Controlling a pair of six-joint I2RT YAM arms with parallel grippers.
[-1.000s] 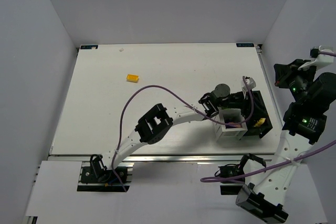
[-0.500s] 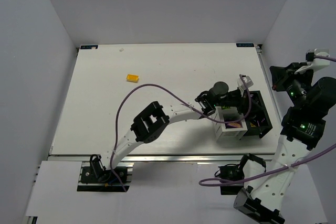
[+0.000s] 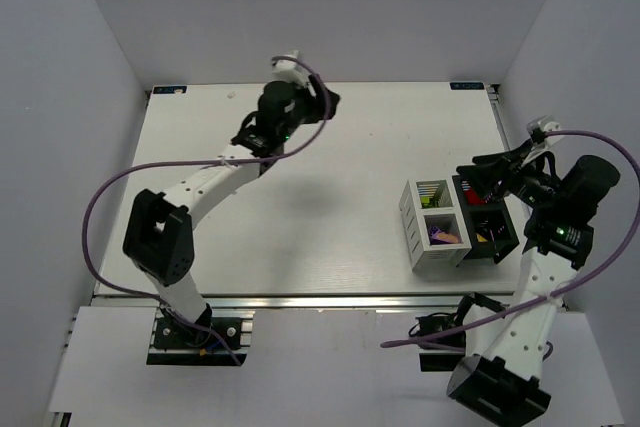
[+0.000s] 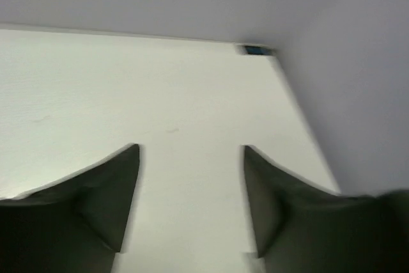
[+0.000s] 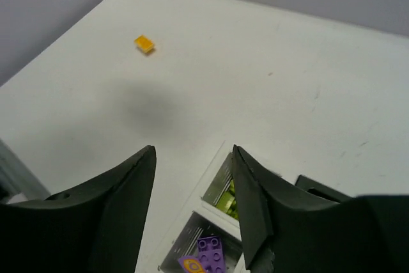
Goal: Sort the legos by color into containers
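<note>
The containers [image 3: 418, 237] stand at the table's right, two white-walled and two black-walled. Green legos [image 5: 227, 199] lie in the far white compartment and a purple piece [image 5: 208, 254] in the near white one; red shows in the black ones [image 3: 480, 192]. A yellow lego [image 5: 144, 44] lies alone on the table far to the left; the left arm hides it in the top view. My left gripper [image 3: 322, 102] is open and empty near the back edge, over bare table [image 4: 190, 151]. My right gripper [image 3: 484, 173] hangs open and empty above the containers [image 5: 193, 151].
The left arm [image 3: 200, 187] stretches diagonally across the table's left half. A blue marker [image 4: 257, 50] sits at the back right corner. White walls close in the table on three sides. Purple cables loop off both arms.
The left arm swung away from the containers to the table's back and its gripper opened. The right arm moved in over the containers and opened. The purple piece now lies in the near white compartment.
</note>
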